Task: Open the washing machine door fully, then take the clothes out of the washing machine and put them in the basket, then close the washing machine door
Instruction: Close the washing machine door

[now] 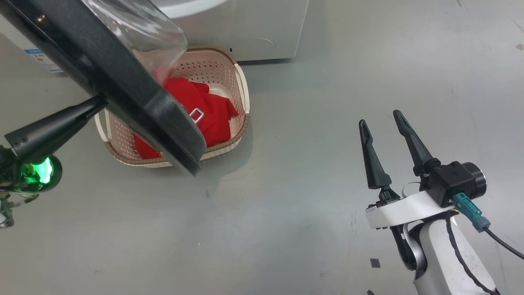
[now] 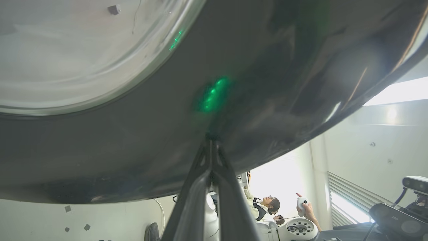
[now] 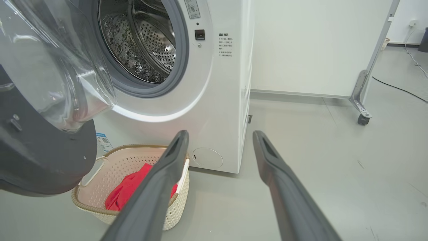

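Note:
The washing machine door (image 1: 123, 78) stands swung out, its black rim and clear glass bowl over the basket (image 1: 241, 123). My left gripper (image 1: 98, 104) is shut, its fingertips pressed against the outer face of the door's rim (image 2: 214, 100). The red clothes (image 1: 204, 110) lie in the cream basket (image 3: 100, 177) on the floor before the washing machine (image 3: 207, 100). Its drum (image 3: 143, 43) stands open and looks empty. My right gripper (image 1: 380, 119) hangs open over bare floor to the right, holding nothing.
A wheeled white panel (image 3: 362, 113) stands right of the machine. A person (image 2: 267, 207) holding a controller shows below the door in the left wrist view. A cable (image 3: 398, 88) runs along the floor at far right.

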